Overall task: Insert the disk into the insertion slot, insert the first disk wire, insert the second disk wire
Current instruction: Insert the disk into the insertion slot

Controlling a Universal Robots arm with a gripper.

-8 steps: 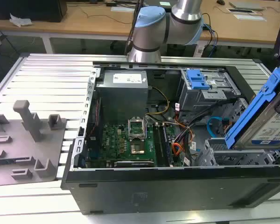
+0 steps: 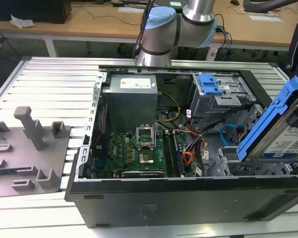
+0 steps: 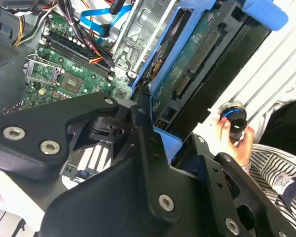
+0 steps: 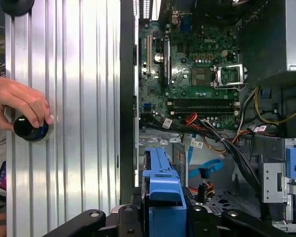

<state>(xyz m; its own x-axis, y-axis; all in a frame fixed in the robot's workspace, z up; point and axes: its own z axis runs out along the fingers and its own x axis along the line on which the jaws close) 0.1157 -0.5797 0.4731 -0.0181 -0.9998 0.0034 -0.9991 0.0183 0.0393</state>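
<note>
the disk [image 2: 288,135] runs off the exterior view's right edge, the insertion slot [image 2: 223,161] half hidden behind it, a hand [image 4: 17,101] cropped at the first wrist view's edge

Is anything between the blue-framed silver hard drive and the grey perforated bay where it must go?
No solid obstacle shows. The silver hard drive in its bright blue plastic carrier hangs tilted just above the grey perforated sheet-metal bay. The thin light-blue flat cable lies close beside the bay and might catch.

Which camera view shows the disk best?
The exterior view: the disk shows its white label and blue carrier, tilted over the computer case. The second wrist view shows its circuit-board underside; the first wrist view, the carrier's end.
</note>
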